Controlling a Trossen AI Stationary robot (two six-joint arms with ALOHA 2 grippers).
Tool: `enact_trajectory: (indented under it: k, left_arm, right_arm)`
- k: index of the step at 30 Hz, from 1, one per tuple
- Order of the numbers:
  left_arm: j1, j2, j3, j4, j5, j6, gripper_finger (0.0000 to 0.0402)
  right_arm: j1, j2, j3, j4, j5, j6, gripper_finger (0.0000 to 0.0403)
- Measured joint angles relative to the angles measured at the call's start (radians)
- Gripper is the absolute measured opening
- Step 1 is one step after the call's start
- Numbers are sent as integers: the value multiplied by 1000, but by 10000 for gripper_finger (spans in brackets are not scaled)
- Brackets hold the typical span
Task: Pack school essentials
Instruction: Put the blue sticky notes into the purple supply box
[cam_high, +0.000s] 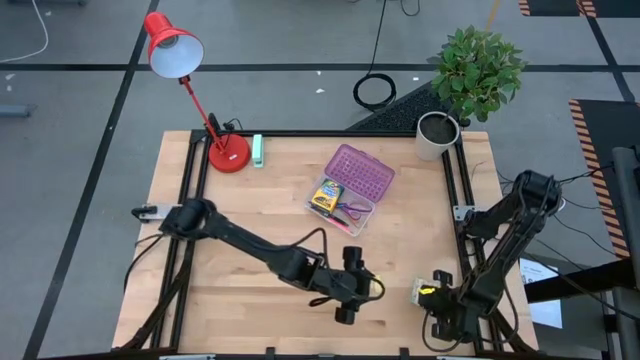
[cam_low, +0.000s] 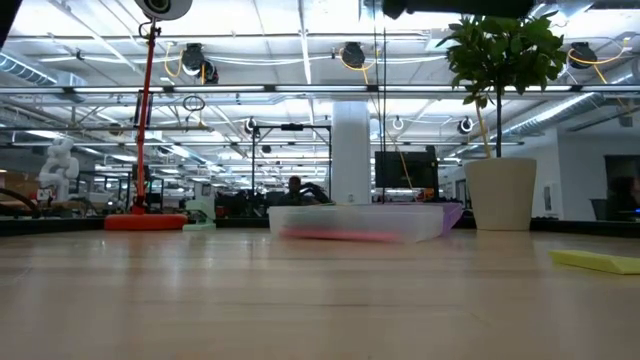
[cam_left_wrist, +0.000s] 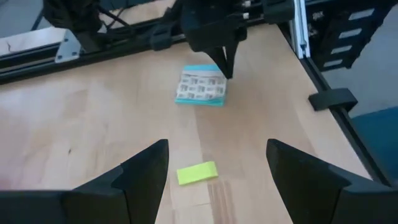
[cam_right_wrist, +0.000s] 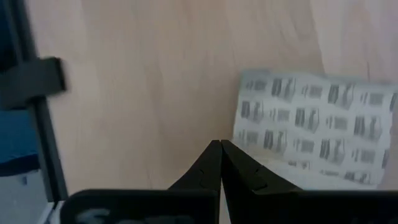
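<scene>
With its fingers spread wide over the yellow eraser (cam_left_wrist: 197, 173), the left hand (cam_left_wrist: 214, 180) risks nudging the flat piece along the counter (cam_left_wrist: 81, 118) while the closed right hand (cam_right_wrist: 220, 163) crowds the patterned pack (cam_right_wrist: 314, 124) just ahead.

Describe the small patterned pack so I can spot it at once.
Go to the table's near right corner, where the right gripper hangs, fingers shut. The patterned pack lies flat on the wood just under it. Unlike the plain yellow eraser between the left gripper's open fingers, it is white, covered in small printed marks, teal-edged.

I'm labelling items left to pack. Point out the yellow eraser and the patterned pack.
yellow eraser (cam_left_wrist: 197, 173), left wrist view, middle of its top face
patterned pack (cam_left_wrist: 201, 86), left wrist view, centre of its printed face
</scene>
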Motion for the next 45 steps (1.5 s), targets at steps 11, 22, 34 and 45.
enact_trajectory:
  k: [11,22,34,45]
  left_arm:
    - [45,86,4,124,54,36,273]
    - [64,98,3,151,58,72,273]
    - [68,98,1,185,122,85,273]
    - [72,195,-3,375,110,89,273]
  right_arm:
    - [-76,33,-53,45,-9,-31,0]
    - [-101,19,83,-186,31,-60,0]
    - [-122,12,-73,15,35,-5,0]
    - [-230,10,-96,186,127,-238,0]
